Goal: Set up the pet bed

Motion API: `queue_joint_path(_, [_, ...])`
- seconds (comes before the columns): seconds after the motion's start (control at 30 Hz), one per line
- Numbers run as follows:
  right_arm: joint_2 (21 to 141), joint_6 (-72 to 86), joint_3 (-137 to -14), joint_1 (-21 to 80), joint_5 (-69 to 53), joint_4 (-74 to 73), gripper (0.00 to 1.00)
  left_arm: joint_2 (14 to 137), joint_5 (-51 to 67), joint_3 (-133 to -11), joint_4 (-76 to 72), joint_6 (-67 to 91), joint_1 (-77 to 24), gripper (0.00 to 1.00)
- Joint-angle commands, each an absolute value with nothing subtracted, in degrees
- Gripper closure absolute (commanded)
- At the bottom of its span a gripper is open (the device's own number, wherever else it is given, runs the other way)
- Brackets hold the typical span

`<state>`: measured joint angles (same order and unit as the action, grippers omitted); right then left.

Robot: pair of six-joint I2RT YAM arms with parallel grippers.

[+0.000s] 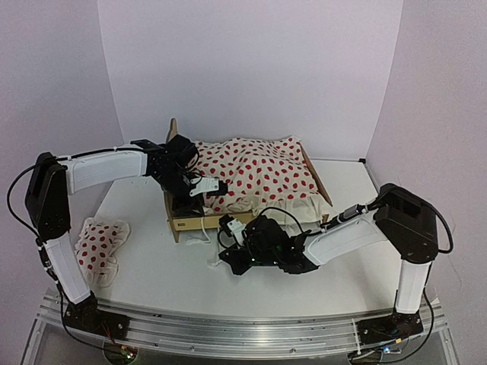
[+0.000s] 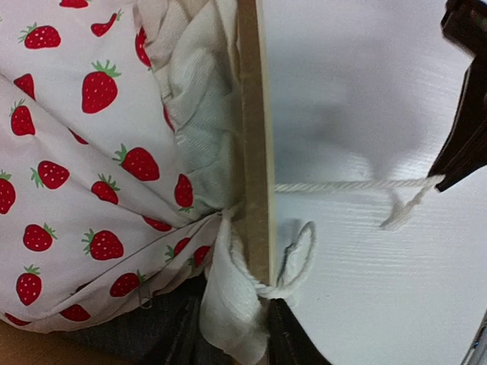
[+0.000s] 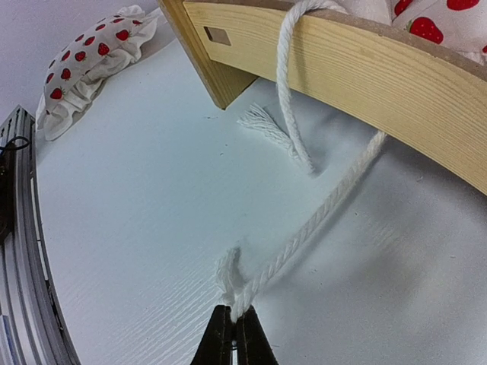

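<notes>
Beside the pet bed point(image 1: 188, 223), right jaws pinch white cord point(image 3: 304, 232)

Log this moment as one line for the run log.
right gripper: jaws shut on white cord, taut from pet bed frame | left gripper: at strawberry-print cloth by bed rail, grip unclear

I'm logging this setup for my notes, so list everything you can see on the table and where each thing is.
pet bed: one, light wood, middle of the table towards the back
cloth: one, cream with red strawberries, spread over the bed
pillow: one, same print, left side of the table, apart from the bed
cord: two strands seen, white, one hanging over the bed's near board, one coming out from under it to the right gripper
table: one, white
left gripper: black, at the bed's near left corner, grip unclear
right gripper: black, near the bed, shut on one cord strand
</notes>
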<state>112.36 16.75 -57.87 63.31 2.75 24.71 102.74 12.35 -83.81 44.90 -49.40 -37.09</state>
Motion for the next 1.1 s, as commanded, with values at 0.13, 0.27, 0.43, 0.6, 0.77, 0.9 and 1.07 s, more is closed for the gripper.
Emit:
queue_joint_path(0.13, [112.0,16.5,-60.1,63.0,1.9,24.9,1.00,102.8,7.1,-88.5,46.9,-49.3,-36.7,1.00])
queue_joint_path(0.27, [113.8,18.2,-62.7,62.0,-0.7,24.9,1.00,100.0,3.0,-93.5,47.6,-50.5,-36.7,1.00])
queue_joint_path(0.43, [117.8,21.6,-65.8,59.9,-3.5,24.8,1.00,95.3,-5.1,-91.9,50.2,-57.6,-36.8,1.00])
queue_joint_path(0.6, [121.0,21.6,-69.3,59.8,-7.3,24.7,1.00,90.0,-8.8,-83.6,53.2,-64.7,-37.0,1.00])
queue_joint_path(0.77, [121.2,21.1,-69.7,59.7,-8.7,24.0,1.00,86.6,-7.6,-77.8,53.8,-70.1,-37.7,1.00])
queue_joint_path(0.9, [120.6,20.5,-69.6,59.7,-9.0,23.1,1.00,86.4,-6.4,-75.9,53.2,-71.5,-38.3,0.84])
queue_joint_path(1.07, [120.3,21.6,-71.1,59.7,-9.1,22.9,1.00,84.2,3.9,-76.8,52.1,-71.9,-38.2,0.46])
